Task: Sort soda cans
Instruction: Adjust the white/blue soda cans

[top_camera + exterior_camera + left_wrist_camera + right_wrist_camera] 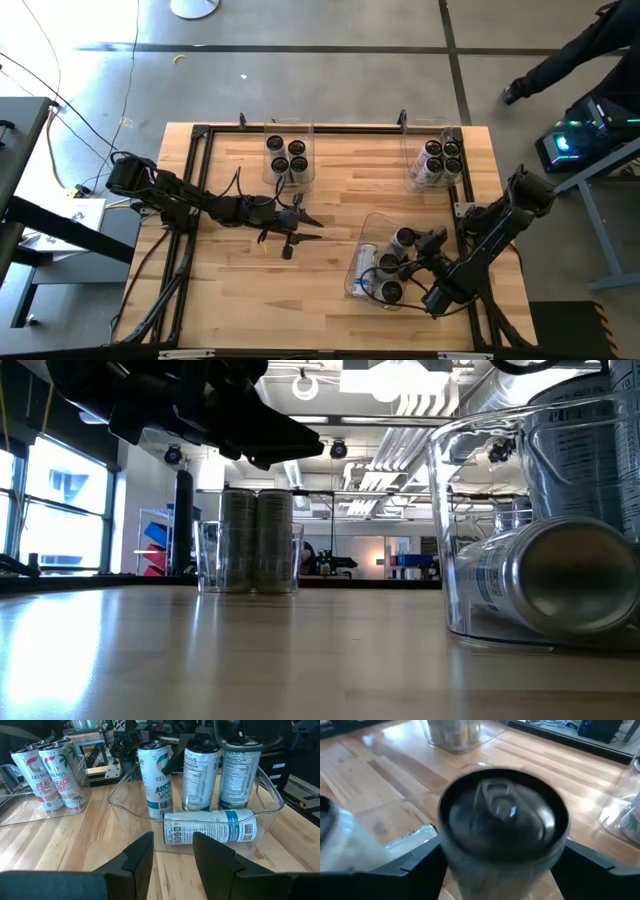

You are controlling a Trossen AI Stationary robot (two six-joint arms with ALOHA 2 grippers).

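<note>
The soda cans stand in three clear bins. The near-right bin (372, 222) holds upright cans and one lying on its side (210, 826). My right gripper (420, 250) reaches into it, and its fingers (415, 860) stand spread on either side of an upright can's dark top (502, 815). The far-middle bin (270, 172) and far-right bin (412, 172) hold upright cans. My left gripper (172, 852) hangs open over the table's middle (315, 230), pointing at the near-right bin, with nothing between its fingers. My right gripper has one finger on each side of the upright can, just below its rim (445, 852), slanting down from the table's right. The can stands upright in the bin. Whether the fingers touch its sides, I cannot tell.
Black frame rails (200, 130) run along the table's far and side edges. Bare wood (240, 290) lies between the bins and along the near left. A person (570, 60) stands beyond the far right corner.
</note>
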